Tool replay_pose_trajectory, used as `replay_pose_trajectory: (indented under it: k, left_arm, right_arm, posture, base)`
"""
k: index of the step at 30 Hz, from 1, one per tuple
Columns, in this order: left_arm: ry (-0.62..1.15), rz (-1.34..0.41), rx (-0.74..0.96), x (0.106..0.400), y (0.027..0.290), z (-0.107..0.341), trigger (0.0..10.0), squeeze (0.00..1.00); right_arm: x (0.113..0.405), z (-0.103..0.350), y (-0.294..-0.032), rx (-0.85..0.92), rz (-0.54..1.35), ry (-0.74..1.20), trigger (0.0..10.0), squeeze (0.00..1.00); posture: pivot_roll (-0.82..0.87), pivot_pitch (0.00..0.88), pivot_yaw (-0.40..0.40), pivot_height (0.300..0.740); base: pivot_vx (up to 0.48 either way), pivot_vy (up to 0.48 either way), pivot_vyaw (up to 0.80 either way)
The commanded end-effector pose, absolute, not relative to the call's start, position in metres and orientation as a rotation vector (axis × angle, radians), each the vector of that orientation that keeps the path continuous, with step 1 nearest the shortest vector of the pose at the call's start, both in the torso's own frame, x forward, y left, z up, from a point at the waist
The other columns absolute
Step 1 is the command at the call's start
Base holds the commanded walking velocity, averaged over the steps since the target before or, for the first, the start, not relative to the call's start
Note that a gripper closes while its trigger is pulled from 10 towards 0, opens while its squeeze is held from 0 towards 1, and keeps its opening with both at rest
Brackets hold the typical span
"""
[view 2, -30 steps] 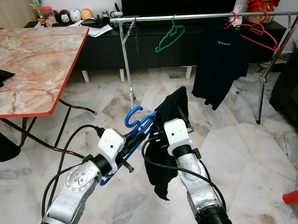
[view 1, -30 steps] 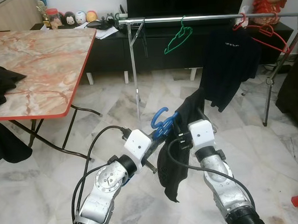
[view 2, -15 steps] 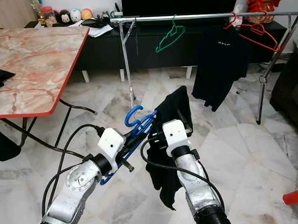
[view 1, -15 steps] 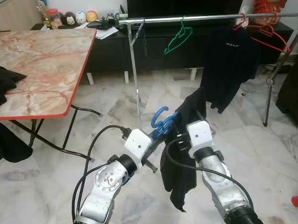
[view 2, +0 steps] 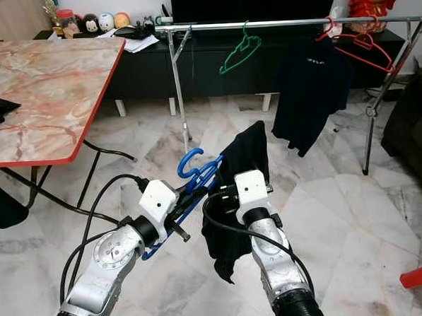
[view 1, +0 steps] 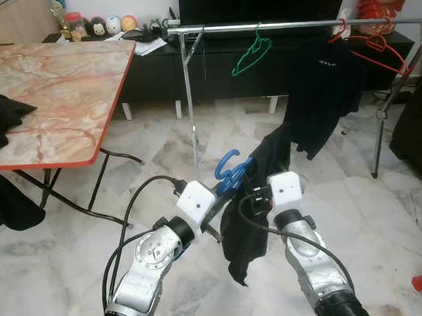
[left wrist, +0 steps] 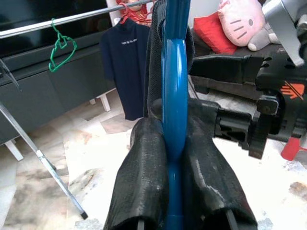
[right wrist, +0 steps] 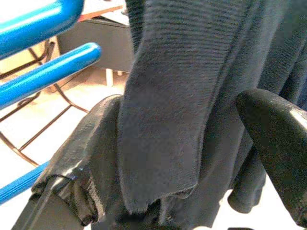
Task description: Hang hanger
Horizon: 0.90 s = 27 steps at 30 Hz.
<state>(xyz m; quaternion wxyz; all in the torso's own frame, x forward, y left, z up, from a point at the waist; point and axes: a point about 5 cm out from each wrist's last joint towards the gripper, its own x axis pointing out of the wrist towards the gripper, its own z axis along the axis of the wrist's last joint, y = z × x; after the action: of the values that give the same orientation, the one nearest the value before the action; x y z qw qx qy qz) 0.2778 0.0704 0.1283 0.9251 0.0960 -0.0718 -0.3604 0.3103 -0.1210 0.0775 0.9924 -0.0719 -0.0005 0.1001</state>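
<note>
1. Left wrist view: left gripper [left wrist: 175,158] is clamped on the blue hanger [left wrist: 175,81]. Both black fingers [left wrist: 144,177] press its bar from either side, no gap.
2. The same view shows the right gripper's body just beyond the hanger. It also shows a pink plush and a red cushion [left wrist: 211,33] behind, plus a red item at floor level.
3. Right wrist view: dark garment [right wrist: 192,96] drapes between the right gripper's fingers [right wrist: 278,139], which stand apart around the cloth. One pad touches the fabric edge. Contact at the other pad is unclear, so I can't tell if there is a firm pinch.
4. Blue hanger bars [right wrist: 48,67] run just beside the garment in that view.
5. Head views: both silver arms reach forward, wrists close together at mid height. Left gripper [view 1: 217,200] is level and angled inward. Right gripper [view 1: 259,191] points at the cloth from the other side.
6. Hanger hook [view 2: 190,161] sticks up between the arms, and the garment [view 2: 234,199] hangs off the hanger toward the floor.
7. Hanger is well short of the clothes rail [view 1: 289,26]. The rail carries a green hanger [view 1: 251,53], a black shirt [view 1: 324,88] and red hangers [view 1: 371,43].
8. Marble-top table [view 1: 52,95] is to the left, with dark cloth at its edge.
</note>
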Motion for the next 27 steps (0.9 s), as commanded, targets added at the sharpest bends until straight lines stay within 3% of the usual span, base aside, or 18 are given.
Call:
replay_pose_trajectory:
  k: [1, 11, 12, 13, 14, 15, 27]
  left_arm:
    - [-0.225, -0.738, 0.193, 0.2806, 0.0651, 0.1447, 10.0, 0.0]
    - [-0.226, -0.732, 0.193, 0.2807, 0.0659, 0.1445, 10.0, 0.0]
    - [-0.226, -0.733, 0.192, 0.2808, 0.0658, 0.1446, 10.0, 0.0]
    - [-0.226, -0.733, 0.192, 0.2809, 0.0657, 0.1446, 10.0, 0.0]
    - [-0.226, -0.733, 0.192, 0.2809, 0.0656, 0.1446, 10.0, 0.0]
    - [-0.226, -0.734, 0.192, 0.2809, 0.0656, 0.1446, 10.0, 0.0]
    - [-0.226, -0.734, 0.193, 0.2812, 0.0655, 0.1446, 10.0, 0.0]
  right_arm:
    - [0.3095, 0.0731, -0.1207, -0.142, 0.207, 0.026, 0.0, 0.0]
    - [0.3097, 0.0727, -0.1219, -0.141, 0.208, 0.029, 0.0, 0.0]
    - [0.3093, 0.0714, -0.1229, -0.132, 0.202, 0.039, 3.4, 0.0]
    - [0.309, 0.0711, -0.1235, -0.126, 0.201, 0.04, 9.4, 0.0]
    - [0.3087, 0.0709, -0.1238, -0.122, 0.2, 0.04, 9.4, 0.0]
    - [0.3084, 0.0708, -0.1249, -0.106, 0.19, 0.041, 10.0, 1.0]
    - [0.3078, 0.0703, -0.127, -0.088, 0.178, 0.044, 10.0, 1.0]
  posture:
    - [0.03, 0.0, -0.057, 0.74]
    - [0.03, 0.0, -0.057, 0.74]
    - [0.02, 0.0, -0.056, 0.74]
    - [0.02, 0.0, -0.056, 0.74]
    - [0.02, 0.0, -0.056, 0.74]
    - [0.02, 0.0, -0.056, 0.74]
    - [0.02, 0.0, -0.053, 0.74]
  base:
    - [0.0, 0.0, 0.0]
    - [0.0, 0.0, 0.0]
    - [0.0, 0.0, 0.0]
    - [0.0, 0.0, 0.0]
    - [0.0, 0.0, 0.0]
    - [0.0, 0.0, 0.0]
    - [0.0, 0.0, 0.0]
